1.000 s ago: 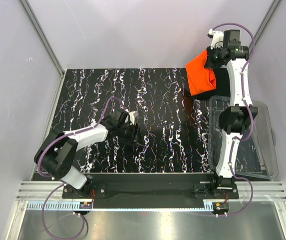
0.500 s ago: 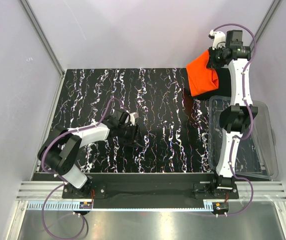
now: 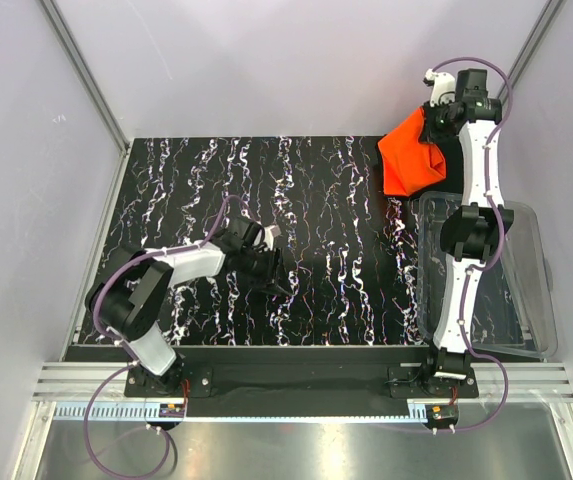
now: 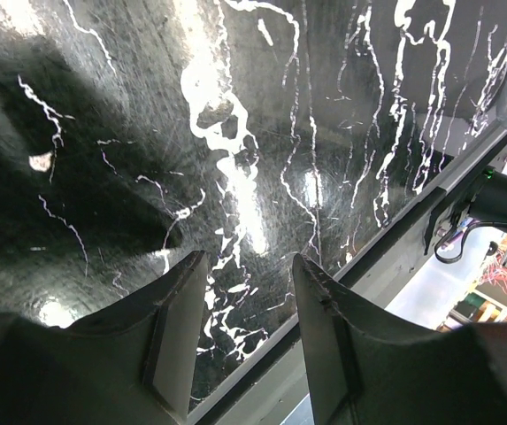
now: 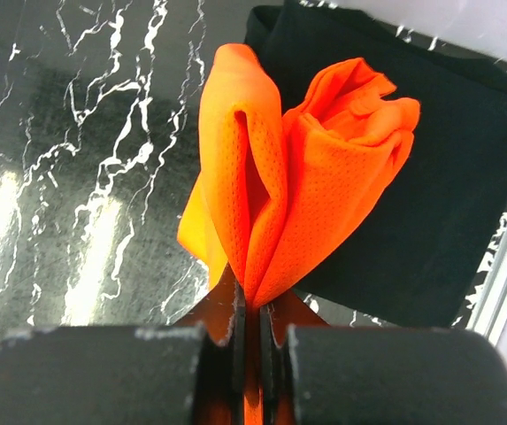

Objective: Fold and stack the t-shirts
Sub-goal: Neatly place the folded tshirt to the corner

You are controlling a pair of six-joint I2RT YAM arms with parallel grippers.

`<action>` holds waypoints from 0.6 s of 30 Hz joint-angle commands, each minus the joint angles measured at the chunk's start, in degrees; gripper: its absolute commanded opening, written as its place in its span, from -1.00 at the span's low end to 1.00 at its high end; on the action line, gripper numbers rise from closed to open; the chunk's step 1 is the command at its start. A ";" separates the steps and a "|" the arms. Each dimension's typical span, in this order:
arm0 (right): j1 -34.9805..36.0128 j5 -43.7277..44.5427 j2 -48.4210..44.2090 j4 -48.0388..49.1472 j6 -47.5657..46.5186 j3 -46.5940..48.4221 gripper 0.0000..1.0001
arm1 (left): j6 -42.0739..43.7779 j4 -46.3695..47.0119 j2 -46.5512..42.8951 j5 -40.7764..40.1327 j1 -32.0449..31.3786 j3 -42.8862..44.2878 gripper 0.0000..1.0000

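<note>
The orange-red t-shirt hangs bunched from my right gripper at the back right of the table. In the right wrist view my right gripper is shut on the orange-red t-shirt, which hangs in folds above the black t-shirt. The black t-shirt lies flat at the back right corner, mostly hidden under the orange one. My left gripper is open and empty, low over the table in the front middle. Its fingers frame only the tabletop.
A clear plastic bin stands at the right edge of the table, around the right arm. The black marbled tabletop spans the middle and left. The table's front edge lies close to the left gripper.
My right gripper has carried the orange-red t-shirt a little further right and down, over the black t-shirt. My left arm has shifted slightly near the table's front.
</note>
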 commanded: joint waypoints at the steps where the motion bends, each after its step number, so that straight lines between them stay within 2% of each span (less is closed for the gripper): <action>1: -0.77 -0.63 0.15 4.05 -0.89 3.58 -1.00 | 0.43 1.29 1.17 2.07 0.30 2.65 -0.04; 18: -4.63 1.39 6.30 12.84 -2.12 2.61 -1.00 | -0.36 1.11 2.31 2.78 0.30 4.24 -0.03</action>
